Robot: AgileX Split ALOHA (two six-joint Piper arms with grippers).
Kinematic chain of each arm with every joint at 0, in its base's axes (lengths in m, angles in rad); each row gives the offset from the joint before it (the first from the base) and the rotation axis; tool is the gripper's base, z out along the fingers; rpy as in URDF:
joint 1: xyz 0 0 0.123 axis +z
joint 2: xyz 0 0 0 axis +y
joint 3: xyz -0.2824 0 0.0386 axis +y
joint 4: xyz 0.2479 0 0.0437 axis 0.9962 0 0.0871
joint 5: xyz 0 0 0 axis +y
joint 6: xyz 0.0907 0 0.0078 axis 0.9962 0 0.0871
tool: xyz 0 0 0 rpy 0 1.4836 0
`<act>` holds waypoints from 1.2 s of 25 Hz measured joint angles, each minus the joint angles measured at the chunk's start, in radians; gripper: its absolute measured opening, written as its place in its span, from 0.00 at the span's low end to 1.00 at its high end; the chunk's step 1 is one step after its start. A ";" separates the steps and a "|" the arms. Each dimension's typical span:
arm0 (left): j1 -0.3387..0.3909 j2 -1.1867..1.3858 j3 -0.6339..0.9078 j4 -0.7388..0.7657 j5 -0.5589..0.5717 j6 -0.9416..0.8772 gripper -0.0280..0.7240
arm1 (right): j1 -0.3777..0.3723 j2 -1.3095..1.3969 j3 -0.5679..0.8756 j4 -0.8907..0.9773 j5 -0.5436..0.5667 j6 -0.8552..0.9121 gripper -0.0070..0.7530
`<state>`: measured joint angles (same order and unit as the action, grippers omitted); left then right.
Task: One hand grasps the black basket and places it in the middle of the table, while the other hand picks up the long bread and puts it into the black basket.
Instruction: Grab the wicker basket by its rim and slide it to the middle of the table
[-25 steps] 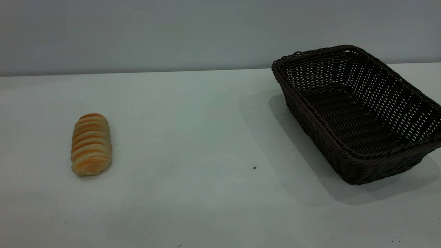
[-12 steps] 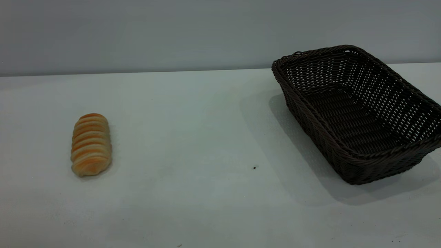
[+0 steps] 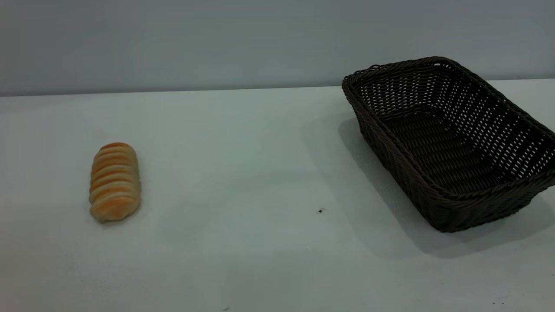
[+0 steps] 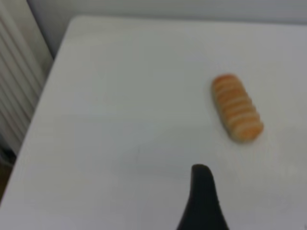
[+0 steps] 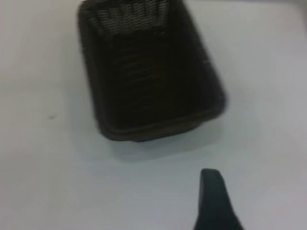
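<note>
Lying on the table [image 3: 243,173], the long bread [image 4: 237,107] apart from the left gripper [image 4: 203,199], the black basket [image 5: 144,72] apart from the right gripper [image 5: 214,201], both grips empty.

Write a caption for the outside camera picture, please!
Long bread lies on the table's left; the empty black basket sits at right, apart.

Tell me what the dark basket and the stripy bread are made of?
The black basket looks like woven wicker or plastic rattan: thin dark strands criss-cross with tiny gaps, and the rim is braided. I can't tell which. The long bread has a matte golden-orange crust with pale ridges like slices; real or a foam toy, the pictures don't say. Both sit on the table, smooth and white, perhaps laminate.
</note>
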<state>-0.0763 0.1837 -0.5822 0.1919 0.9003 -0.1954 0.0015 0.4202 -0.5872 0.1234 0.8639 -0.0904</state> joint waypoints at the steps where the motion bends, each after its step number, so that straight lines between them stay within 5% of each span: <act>1: 0.000 0.057 -0.015 0.003 -0.029 0.000 0.81 | 0.000 0.069 -0.011 0.036 -0.020 -0.019 0.69; 7: 0.000 0.430 -0.123 -0.007 -0.176 -0.001 0.81 | 0.000 0.437 -0.048 0.206 -0.115 -0.162 0.74; 16: 0.000 0.864 -0.298 -0.148 -0.214 0.195 0.81 | 0.000 0.868 -0.049 0.486 -0.272 -0.189 0.74; 30: 0.000 1.068 -0.333 -0.337 -0.313 0.444 0.81 | 0.000 1.323 -0.061 0.977 -0.505 -0.224 0.74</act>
<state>-0.0763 1.2518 -0.9153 -0.1455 0.5875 0.2489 0.0015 1.7433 -0.6485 1.0999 0.3585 -0.3141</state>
